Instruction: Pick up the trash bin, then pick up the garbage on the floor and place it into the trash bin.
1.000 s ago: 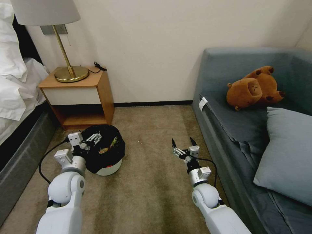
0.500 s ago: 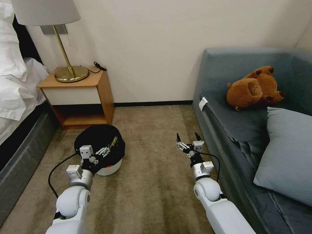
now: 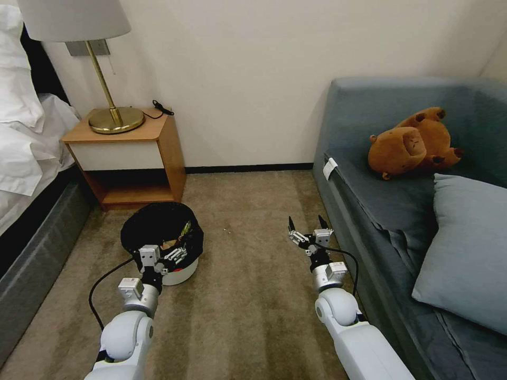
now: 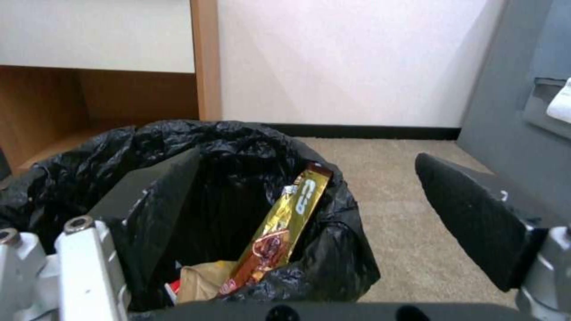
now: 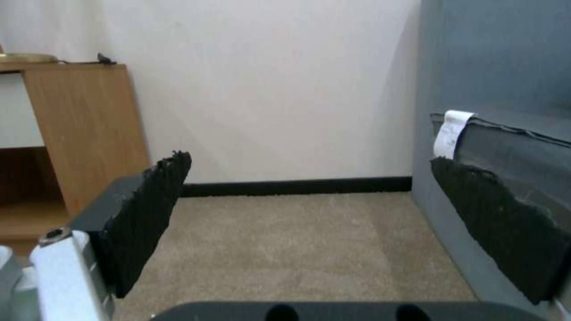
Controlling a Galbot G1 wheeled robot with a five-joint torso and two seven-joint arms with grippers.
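Left tool (image 3: 177, 256) hangs with its fingers spread wide at the near rim of the trash bin (image 3: 182, 268), one finger (image 4: 156, 196) over the black liner, the other outside it, gripping nothing. One bin stands on the beige carpet (image 3: 248, 295), just in front of the wooden nightstand (image 3: 127, 158). Inside it lie three visible pieces of garbage: a long gold wrapper (image 4: 279, 227) leaning against the liner, a crumpled brown paper bag (image 4: 199, 281) below it, and a scrap of red and white at the bottom. Right tool (image 3: 308, 230) hovers above bare carpet, well apart from the bin and near the grey sofa (image 3: 369, 211), also spread wide and empty. One brass lamp (image 3: 105, 95) stands on the nightstand. One brown plush toy (image 3: 412, 142) and one grey cushion (image 3: 465, 248) lie on the sofa. White bedding (image 3: 26, 137) borders the room's left side.
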